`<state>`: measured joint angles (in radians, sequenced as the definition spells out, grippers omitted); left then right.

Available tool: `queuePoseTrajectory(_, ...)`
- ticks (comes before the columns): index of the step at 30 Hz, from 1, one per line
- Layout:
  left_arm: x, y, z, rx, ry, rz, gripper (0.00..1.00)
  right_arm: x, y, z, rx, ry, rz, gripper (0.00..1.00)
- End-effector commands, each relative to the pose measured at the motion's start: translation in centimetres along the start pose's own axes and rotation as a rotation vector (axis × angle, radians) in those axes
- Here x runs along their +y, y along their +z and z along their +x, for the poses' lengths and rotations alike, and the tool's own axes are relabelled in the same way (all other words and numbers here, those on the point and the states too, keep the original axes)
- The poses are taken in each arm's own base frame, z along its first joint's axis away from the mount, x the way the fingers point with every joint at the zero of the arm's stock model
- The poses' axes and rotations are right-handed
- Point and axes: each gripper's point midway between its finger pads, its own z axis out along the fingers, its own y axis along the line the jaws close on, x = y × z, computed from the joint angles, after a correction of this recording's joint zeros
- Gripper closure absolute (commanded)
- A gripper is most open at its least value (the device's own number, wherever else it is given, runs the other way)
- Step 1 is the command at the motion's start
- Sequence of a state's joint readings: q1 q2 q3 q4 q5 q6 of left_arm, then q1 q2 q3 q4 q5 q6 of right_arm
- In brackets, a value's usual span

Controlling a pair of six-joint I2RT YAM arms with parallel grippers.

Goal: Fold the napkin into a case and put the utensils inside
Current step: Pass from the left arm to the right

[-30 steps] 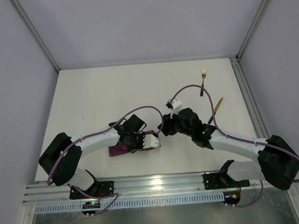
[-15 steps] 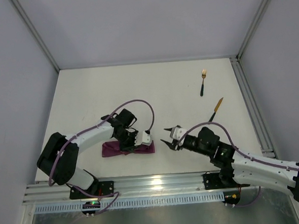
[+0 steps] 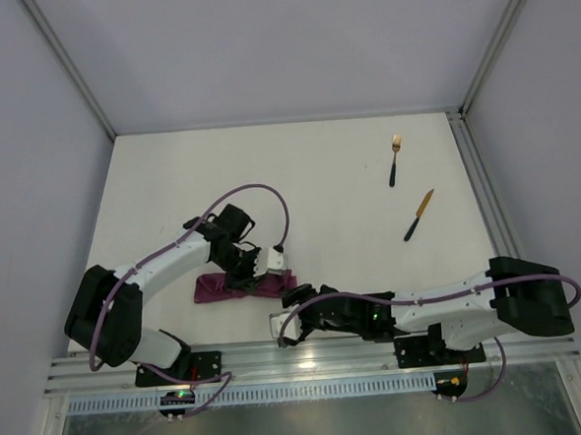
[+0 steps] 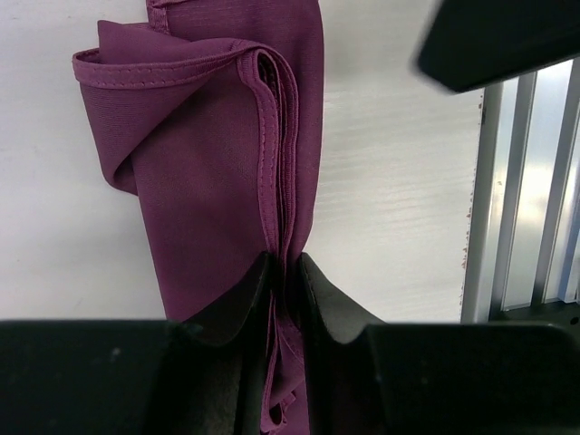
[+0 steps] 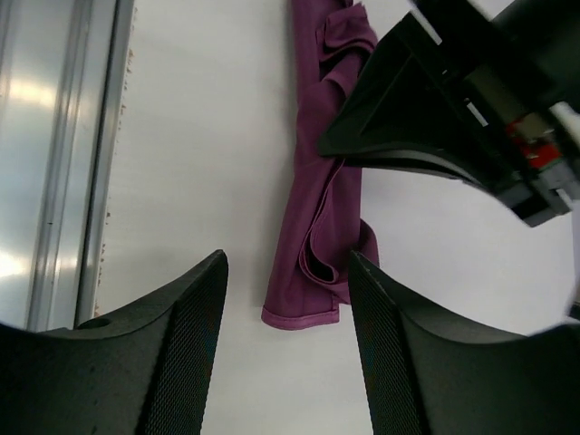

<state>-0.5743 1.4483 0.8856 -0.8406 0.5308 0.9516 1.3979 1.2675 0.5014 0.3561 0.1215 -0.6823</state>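
Observation:
The magenta napkin (image 3: 216, 289) lies near the front edge, folded into a narrow strip, its hemmed layers (image 4: 227, 163) stacked along one side. My left gripper (image 3: 252, 271) is shut on those layered edges (image 4: 284, 263). My right gripper (image 3: 293, 298) is low at the strip's right end, open, with the napkin's end (image 5: 304, 308) just ahead of its fingers (image 5: 186, 335) and nothing between them. The left gripper's black body (image 5: 426, 118) shows over the strip in the right wrist view. The gold fork (image 3: 395, 160) and the knife (image 3: 419, 215) lie apart at the far right.
An aluminium rail (image 3: 299, 360) runs along the near edge, close beside the napkin (image 5: 63, 136). The right arm (image 3: 444, 302) stretches leftward just above that rail. A metal frame post (image 3: 482, 196) borders the table's right side.
The right arm has swung back from the far side of the napkin to the near edge and lowered at the strip's right end, jaws widening. The left gripper kept its pinch and shifted slightly left.

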Motion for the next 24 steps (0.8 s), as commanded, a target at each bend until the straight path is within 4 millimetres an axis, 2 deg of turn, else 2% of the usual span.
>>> queuePoseTrajectory(1,-0.1,-1.1,-1.6,-0.054,0.026,0.004,0.80,-3.2,2.6,-2.1,-0.050,-0.002,0.154,0.40)
queuePoseTrajectory(8,-0.4,-1.1,-1.4,-0.051,0.029,0.011,0.80,-4.1,6.1,0.0,0.061,-0.013,0.230,0.37)
queuePoseTrajectory(10,-0.5,-1.0,-1.2,-0.049,0.024,0.018,0.80,-3.6,6.3,0.8,0.076,0.005,0.208,0.37)
queuePoseTrajectory(14,-0.7,-0.6,-0.9,-0.047,0.021,0.029,0.80,-1.4,6.6,1.5,0.077,0.004,0.112,0.37)
queuePoseTrajectory(15,-0.8,-0.5,-0.8,-0.048,0.020,0.031,0.80,-0.6,6.9,2.2,0.101,-0.001,0.083,0.37)
queuePoseTrajectory(20,-1.0,-0.2,-0.7,-0.048,0.009,0.045,0.80,0.1,8.1,2.9,0.122,0.010,0.073,0.36)
queuePoseTrajectory(21,-1.0,-0.1,-0.6,-0.047,0.008,0.047,0.80,0.7,8.4,3.4,0.138,0.012,0.055,0.37)
queuePoseTrajectory(24,-1.1,0.0,-0.5,-0.045,0.007,0.051,0.80,0.7,8.9,4.2,0.184,0.025,0.063,0.37)
